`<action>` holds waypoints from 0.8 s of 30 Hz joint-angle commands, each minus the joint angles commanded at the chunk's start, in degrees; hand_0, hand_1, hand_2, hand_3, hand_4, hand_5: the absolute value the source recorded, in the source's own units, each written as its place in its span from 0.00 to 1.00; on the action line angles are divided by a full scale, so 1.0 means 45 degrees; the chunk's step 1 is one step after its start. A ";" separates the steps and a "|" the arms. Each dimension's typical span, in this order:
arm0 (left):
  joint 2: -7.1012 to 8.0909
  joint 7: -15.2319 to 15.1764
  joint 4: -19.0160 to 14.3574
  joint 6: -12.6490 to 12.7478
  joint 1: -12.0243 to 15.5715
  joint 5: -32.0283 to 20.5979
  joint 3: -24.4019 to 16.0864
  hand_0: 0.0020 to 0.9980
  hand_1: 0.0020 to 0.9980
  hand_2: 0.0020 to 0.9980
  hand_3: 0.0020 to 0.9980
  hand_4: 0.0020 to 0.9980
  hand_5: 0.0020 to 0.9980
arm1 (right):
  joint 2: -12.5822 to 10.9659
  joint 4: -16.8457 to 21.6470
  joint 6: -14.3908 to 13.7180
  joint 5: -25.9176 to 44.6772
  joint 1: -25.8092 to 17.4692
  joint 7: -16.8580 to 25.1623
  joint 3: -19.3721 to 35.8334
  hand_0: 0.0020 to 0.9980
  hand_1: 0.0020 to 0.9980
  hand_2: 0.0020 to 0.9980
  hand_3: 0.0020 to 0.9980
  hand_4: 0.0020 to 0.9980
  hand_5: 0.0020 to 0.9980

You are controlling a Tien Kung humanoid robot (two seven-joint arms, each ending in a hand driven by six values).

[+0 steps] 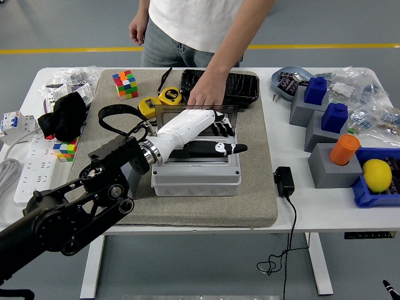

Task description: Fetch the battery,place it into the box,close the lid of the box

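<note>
Head view: left hand [203, 134] is over the grey box [195, 177], black fingers [225, 149] stretched out and relaxed, gripping nothing. Battery can't be made out, the hand blocks the box interior. Clear lid [187, 110] stands upright at the box's far edge, a person's hand [205, 97] resting on it

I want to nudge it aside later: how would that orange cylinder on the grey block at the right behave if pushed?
The orange cylinder stands upright in the top of a grey block, so a sideways push would probably tip it or shift the block too. Lifted out and laid down, its round shape would likely let it roll. It looks like light plastic, though that is a guess.
</note>
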 joint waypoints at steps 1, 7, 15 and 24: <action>-0.0075 0.0579 -0.0530 -0.0579 0.0054 -0.0579 -0.0547 0.48 0.54 0.57 0.54 1.00 0.97 | 0.0007 0.0001 0.0001 -0.0004 -0.0004 -0.0002 0.0011 0.79 0.74 0.73 0.76 1.00 1.00; -0.0639 0.2748 -0.0139 -0.3724 0.0166 -0.3724 -0.2719 0.49 0.56 0.57 0.56 1.00 0.95 | 0.0044 0.0020 0.0014 -0.0041 0.0028 -0.0023 0.0016 0.79 0.74 0.73 0.76 1.00 1.00; -0.1279 -0.1094 0.0222 -0.1838 -0.0034 -0.7945 -0.5157 0.62 0.62 0.63 0.58 1.00 0.96 | 0.0049 -0.0001 0.0020 0.0065 0.0030 -0.0006 -0.0146 0.79 0.74 0.72 0.76 1.00 1.00; -0.0766 -0.4158 0.1420 0.3045 -0.0303 -0.7755 -0.4114 0.82 0.78 0.73 0.69 1.00 1.00 | 0.0035 -0.0013 0.0040 0.0137 0.0003 0.0008 -0.0216 0.79 0.74 0.72 0.76 1.00 1.00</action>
